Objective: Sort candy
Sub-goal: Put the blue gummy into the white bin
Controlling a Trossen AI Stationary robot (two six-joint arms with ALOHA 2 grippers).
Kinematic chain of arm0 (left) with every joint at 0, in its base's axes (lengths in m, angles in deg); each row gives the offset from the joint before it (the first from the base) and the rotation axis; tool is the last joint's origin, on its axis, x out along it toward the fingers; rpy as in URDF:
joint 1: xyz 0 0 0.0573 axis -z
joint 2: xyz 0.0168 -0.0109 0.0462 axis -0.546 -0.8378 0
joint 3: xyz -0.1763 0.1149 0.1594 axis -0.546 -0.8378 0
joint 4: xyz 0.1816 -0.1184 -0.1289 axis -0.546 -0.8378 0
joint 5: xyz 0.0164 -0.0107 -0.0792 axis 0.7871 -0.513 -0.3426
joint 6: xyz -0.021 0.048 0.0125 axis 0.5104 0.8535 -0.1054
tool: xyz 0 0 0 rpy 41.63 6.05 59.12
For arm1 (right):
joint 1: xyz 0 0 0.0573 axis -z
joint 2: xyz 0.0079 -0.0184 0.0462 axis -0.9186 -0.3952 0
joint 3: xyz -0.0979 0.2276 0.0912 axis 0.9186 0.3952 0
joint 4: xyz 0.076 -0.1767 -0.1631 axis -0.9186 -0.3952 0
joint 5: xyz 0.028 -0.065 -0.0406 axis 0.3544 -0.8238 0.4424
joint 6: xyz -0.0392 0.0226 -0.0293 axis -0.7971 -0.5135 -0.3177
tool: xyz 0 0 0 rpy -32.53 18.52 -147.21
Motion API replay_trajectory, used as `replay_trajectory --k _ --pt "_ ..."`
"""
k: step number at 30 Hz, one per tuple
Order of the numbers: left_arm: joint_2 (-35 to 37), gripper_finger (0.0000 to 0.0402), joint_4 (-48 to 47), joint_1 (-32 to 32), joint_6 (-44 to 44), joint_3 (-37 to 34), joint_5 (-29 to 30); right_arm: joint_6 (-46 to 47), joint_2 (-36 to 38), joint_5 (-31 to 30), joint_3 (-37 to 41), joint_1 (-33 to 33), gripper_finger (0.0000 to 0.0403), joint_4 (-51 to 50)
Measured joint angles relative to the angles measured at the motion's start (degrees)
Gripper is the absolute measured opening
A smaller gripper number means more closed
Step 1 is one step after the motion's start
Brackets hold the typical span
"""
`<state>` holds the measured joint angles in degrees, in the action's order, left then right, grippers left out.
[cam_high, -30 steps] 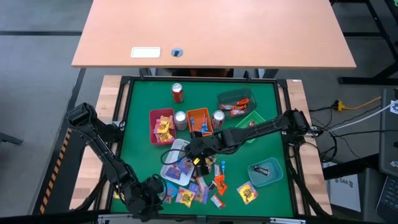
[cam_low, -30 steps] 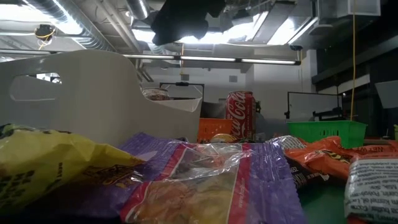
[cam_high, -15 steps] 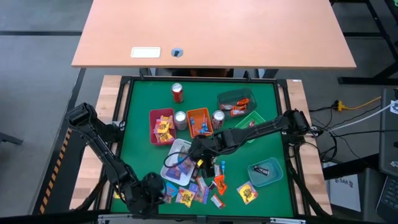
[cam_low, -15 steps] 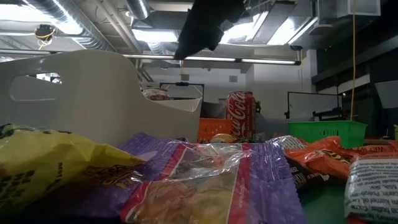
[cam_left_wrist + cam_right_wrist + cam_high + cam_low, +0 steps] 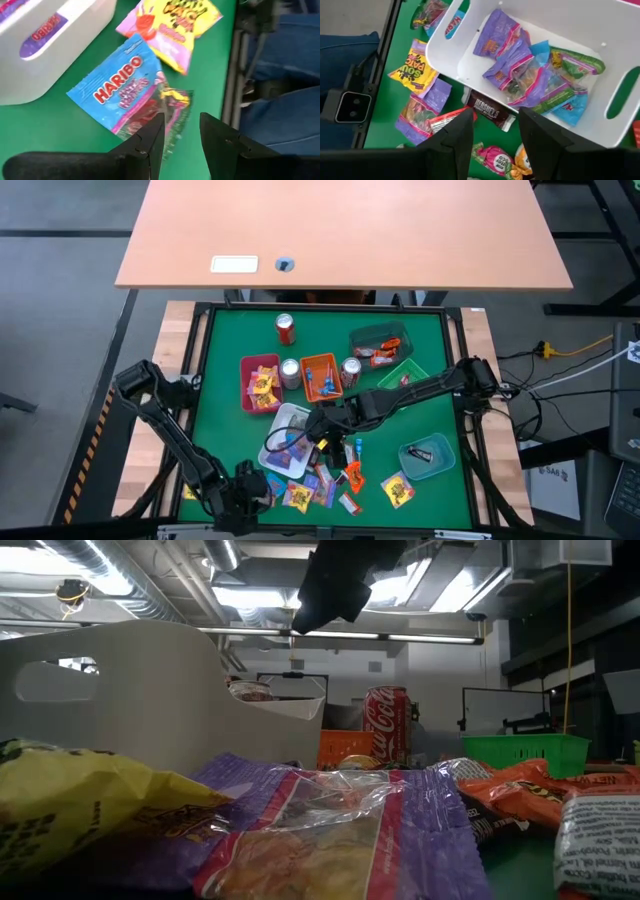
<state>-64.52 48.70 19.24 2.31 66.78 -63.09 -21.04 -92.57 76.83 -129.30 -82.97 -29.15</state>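
Observation:
Loose candy point(image 5: 320, 485) lies on the green mat near the table's near edge, and more bags fill the white tray point(image 5: 283, 442). My left gripper point(image 5: 181, 142) is open low over the clear end of a blue Haribo bag point(image 5: 125, 85), beside a yellow-and-pink Sour Patch bag point(image 5: 172, 25); I cannot tell whether it touches the bag. My right gripper point(image 5: 495, 135) is open above the white tray's point(image 5: 600, 130) near rim. Below it purple, blue and green bags point(image 5: 520, 70) lie in the tray, and a Hershey's bar point(image 5: 487, 114) lies on the mat.
A red tray point(image 5: 259, 385) with yellow bags, an orange tray point(image 5: 321, 375), a dark green tray point(image 5: 378, 342), a bright green tray point(image 5: 405, 375) and a teal tray point(image 5: 427, 457) stand around. Three cans point(image 5: 285, 328) point(image 5: 290, 372) point(image 5: 350, 370) stand at the far side.
My left gripper has come down toward the candy at the near edge and has rolled somewhat. My right gripper has tipped a little over the white tray. No candy has moved.

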Motion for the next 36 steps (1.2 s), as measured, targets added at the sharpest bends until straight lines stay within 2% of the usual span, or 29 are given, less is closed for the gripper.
replay_trajectory --k 8,16,19,27,36 --pt "-4.0 0.0112 0.2 0.0 0.9 0.0 0.0 -0.3 0.0 -0.4 0.0 -2.0 0.0156 0.1" --pt "-6.2 0.0110 0.6 0.0 0.9 0.2 0.7 -1.4 0.0 -0.4 0.0 -7.0 0.0156 -0.3" --pt "-6.3 0.0091 0.5 0.0 0.9 0.2 0.7 -1.4 0.0 -0.4 0.0 -9.1 0.0156 -1.1" --pt "-6.4 0.0011 0.3 0.0 0.3 0.1 0.7 1.6 0.0 -0.4 0.0 -13.5 0.0156 -4.6" --pt "-6.3 0.0001 -0.1 -0.1 0.4 0.9 -1.3 6.6 0.0 -0.5 0.0 -17.4 0.0156 -10.1"
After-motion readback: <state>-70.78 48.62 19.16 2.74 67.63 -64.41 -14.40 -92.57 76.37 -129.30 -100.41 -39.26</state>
